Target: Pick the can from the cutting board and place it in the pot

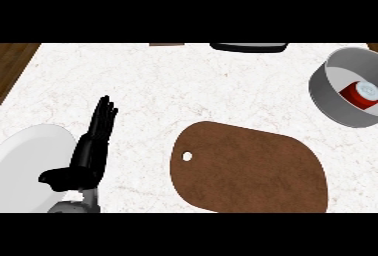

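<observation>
The pot (332, 95) and white plate (29, 165) are cut by the edges

A matt brown wooden cutting board (251, 167) lies on a white, faintly veined stone-look counter (184, 85); the grey pot (332, 95) looks like dull metal.

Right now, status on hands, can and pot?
Left hand open, resting beside white plate. Right hand out of view. Can upright inside pot; cutting board bare. Nothing in the way.
</observation>
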Controlling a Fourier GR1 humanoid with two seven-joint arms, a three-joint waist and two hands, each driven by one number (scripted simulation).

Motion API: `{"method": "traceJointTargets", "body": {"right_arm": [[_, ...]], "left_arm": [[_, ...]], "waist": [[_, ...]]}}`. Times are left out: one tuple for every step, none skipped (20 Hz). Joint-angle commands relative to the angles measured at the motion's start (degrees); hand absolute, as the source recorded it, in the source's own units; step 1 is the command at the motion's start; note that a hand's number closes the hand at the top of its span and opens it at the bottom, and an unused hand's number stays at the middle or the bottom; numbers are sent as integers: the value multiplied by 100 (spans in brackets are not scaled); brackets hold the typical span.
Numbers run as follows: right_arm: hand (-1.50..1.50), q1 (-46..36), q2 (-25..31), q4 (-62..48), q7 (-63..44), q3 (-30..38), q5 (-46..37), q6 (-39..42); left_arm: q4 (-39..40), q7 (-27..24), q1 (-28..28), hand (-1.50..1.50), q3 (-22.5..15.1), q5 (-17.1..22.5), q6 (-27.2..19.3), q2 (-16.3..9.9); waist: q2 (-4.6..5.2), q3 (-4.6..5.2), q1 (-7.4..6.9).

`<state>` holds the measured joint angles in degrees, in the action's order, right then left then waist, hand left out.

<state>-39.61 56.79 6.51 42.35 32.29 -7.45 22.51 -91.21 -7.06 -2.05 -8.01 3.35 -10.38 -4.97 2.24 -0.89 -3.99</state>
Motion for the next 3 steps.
{"method": "traceJointTargets", "body": {"right_arm": [[-150, -13, 113, -53, 46, 226, 208, 153], [-150, 22, 100, -64, 54, 264, 248, 191], [-150, 63, 194, -38, 29, 238, 213, 157]], "left_arm": [[-25, 72, -115, 0, -23, -47, -53, 33], [87, 51, -128, 0, 27, -53, -47, -1], [46, -26, -39, 0, 5, -9, -11, 27]], "waist": [[19, -11, -18], [18, -4, 19], [42, -13, -37]]}}
